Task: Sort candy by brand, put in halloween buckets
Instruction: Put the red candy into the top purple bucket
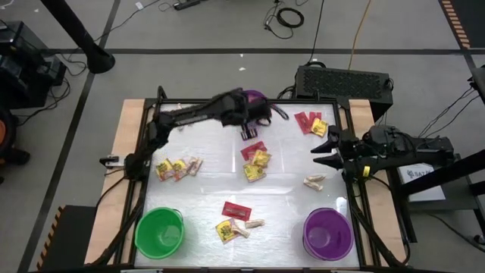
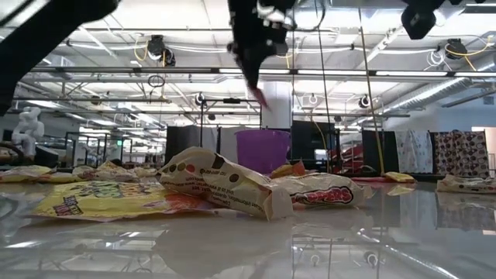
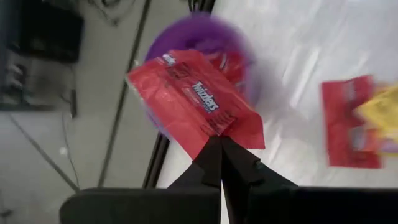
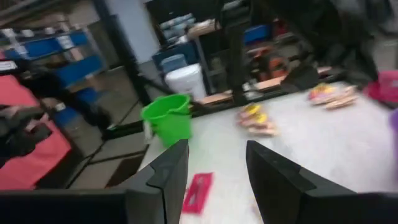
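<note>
The left gripper (image 3: 221, 146) pinches a red packet (image 3: 193, 102) right over the far purple bucket (image 3: 205, 37) at the top middle. Next, it should let go. The right gripper (image 1: 327, 152) is moving, spread, at the right edge. More candy (image 1: 255, 161) lies mid-table, nothing blocking.

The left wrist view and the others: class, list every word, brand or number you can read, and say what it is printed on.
"Twizzlers" (appears so): red packet pinched in the shut left claw over the purple bucket.
Large red letters: pale wrapper in the low view, partly readable, likely "Whoppers".
Dark print: yellow packet in the low view, unreadable.
Label: box beside the right arm, too small to read.
All other candy print is too small.
</note>
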### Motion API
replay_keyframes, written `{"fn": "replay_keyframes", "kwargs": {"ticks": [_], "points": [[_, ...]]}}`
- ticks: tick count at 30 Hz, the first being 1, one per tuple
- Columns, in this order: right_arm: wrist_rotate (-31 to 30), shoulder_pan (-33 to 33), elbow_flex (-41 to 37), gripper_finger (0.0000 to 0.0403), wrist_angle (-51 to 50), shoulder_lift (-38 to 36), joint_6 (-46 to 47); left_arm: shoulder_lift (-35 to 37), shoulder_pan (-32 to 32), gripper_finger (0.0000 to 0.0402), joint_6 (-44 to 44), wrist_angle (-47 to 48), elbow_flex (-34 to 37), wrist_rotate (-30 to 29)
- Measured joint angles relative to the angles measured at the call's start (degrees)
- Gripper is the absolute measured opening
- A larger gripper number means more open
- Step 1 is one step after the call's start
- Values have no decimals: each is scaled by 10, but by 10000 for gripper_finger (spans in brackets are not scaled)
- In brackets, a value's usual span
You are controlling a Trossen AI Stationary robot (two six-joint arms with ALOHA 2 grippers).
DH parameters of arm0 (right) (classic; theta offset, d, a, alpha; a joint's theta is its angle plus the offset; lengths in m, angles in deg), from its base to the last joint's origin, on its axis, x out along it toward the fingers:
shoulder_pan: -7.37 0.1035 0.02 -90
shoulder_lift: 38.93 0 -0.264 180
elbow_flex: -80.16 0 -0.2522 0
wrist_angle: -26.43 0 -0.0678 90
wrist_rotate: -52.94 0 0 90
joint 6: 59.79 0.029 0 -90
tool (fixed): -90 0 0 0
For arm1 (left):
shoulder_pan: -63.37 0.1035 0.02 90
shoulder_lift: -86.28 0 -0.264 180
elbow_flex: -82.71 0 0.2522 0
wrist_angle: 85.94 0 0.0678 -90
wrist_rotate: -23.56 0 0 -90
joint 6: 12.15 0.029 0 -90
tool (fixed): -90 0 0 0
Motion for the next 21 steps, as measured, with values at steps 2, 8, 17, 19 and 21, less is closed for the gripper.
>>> {"fn": "replay_keyframes", "kwargs": {"ticks": [2,8,17,19,21], "points": [[-42,0,0,155,4,5,-8,-3,28,0,19,-6,2,38],[-176,0,0,155,43,19,4,-22,78,0,78,-37,4,87],[-257,0,0,155,112,36,156,-20,128,1,139,-60,2,152],[-257,0,0,155,125,36,192,-17,134,6,128,-61,2,163],[-259,0,0,155,129,39,216,-17,138,13,126,-62,2,176]]}}
